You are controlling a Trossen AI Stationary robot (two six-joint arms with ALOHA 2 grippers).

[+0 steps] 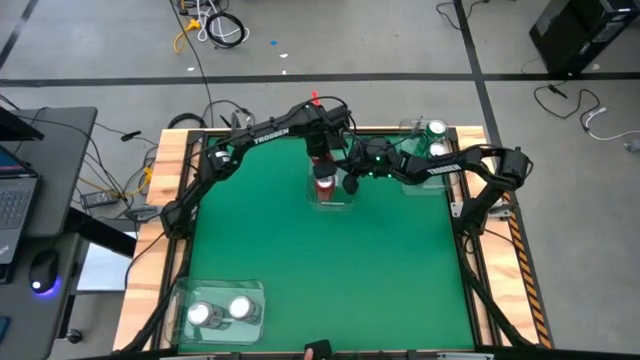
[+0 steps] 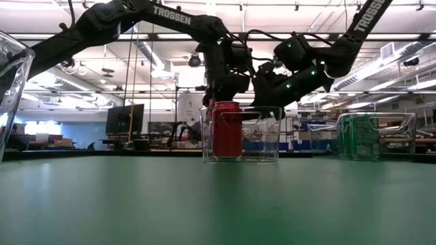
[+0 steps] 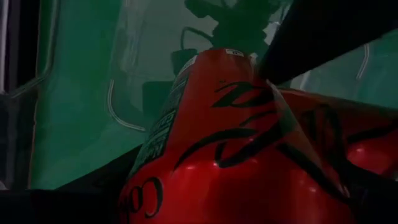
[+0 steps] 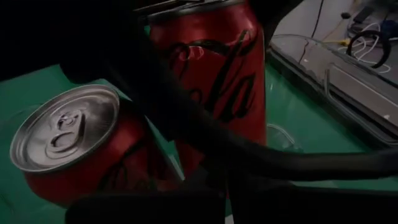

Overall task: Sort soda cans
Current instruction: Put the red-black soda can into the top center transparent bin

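Your left gripper [image 1: 322,160] clasps a red can [image 1: 324,181] upright inside the middle clear bin [image 1: 336,203], toward the table's twelve o'clock edge; your right gripper [image 1: 351,184], fingers closed and empty, sits just beside it at three o'clock.

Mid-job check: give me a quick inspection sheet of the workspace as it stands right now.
Surface: green mat on a wood-edged table, bare in the middle.
Job's things: two red cans in the middle far bin; two green cans in the far right bin; two silver cans in the near left bin.
Clutter: nothing seen on the mat.
Claws: left claw wide around a red can over the middle bin; right claw shut, beside the red cans.
Cables: loose cables on the floor beyond the table.
Surroundings: laptop and mouse on a desk to the left.
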